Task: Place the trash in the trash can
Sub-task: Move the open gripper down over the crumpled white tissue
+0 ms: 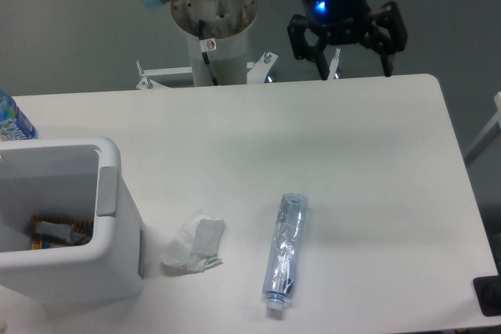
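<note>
Not everything looks binned yet: the gripper (354, 60) hangs empty with fingers spread above the table's (368, 154) far edge, while the paper wad (193, 245) and flattened bottle (284, 254) lie near the front edge, beside the bin (109, 193) at the front-left corner.

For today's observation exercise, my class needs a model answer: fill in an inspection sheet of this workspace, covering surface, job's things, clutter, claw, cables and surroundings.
Surface: white table, rounded far corner, no spills seen.
Job's things: crumpled white wad beside the white bin; flattened clear bottle lies lengthwise toward the front edge, apart from the wad. Both pieces are outside the bin.
Clutter: some items already in the bin, too small to identify; blue-labelled bottle at the left edge.
Claw: black claw above the far table edge, fingers spread, holding nothing, blue light lit.
Cables: a black one hangs by the arm base.
Surroundings: arm base behind the table; grey floor.
</note>
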Available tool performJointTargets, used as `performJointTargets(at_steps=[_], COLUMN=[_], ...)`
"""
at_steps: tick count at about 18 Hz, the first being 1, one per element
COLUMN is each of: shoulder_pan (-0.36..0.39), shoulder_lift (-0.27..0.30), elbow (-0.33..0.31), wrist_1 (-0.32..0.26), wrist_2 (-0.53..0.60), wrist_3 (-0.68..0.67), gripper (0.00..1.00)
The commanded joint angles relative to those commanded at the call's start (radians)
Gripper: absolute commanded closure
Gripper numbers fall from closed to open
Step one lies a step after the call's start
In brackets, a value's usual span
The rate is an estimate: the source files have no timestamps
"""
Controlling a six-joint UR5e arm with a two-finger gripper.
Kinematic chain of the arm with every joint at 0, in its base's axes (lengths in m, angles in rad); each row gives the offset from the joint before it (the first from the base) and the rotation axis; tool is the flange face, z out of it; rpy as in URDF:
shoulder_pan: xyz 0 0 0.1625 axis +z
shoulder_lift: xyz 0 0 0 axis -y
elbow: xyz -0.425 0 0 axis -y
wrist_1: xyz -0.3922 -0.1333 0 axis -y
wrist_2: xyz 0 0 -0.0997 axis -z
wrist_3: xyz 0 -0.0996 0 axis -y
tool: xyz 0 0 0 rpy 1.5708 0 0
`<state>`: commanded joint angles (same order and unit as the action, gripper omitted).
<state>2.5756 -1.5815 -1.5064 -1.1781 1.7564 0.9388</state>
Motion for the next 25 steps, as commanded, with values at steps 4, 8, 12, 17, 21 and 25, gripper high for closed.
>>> performJointTargets(at_steps=[4,8,12,17,21,25], shoulder_pan=[0.003,0.002,0.0,-0.011,-0.02,-0.038], shoulder_lift=[0.002,-0.006,-0.008,-0.014,-0.017,-0.046], elbow=[-0.005,-0.005,-0.046,-0.116,-0.199,-0.248], wrist_1=[0.0,0.034,0.043,0.146,0.15,0.155], wrist_2=[-0.006,-0.058,-0.126,-0.15,-0.309,-0.426], wrist_3=[-0.005,-0.064,-0.127,-0.212,-0.206,-0.201], gripper=[0.0,0.0,0.0,0.0,0.0,0.0])
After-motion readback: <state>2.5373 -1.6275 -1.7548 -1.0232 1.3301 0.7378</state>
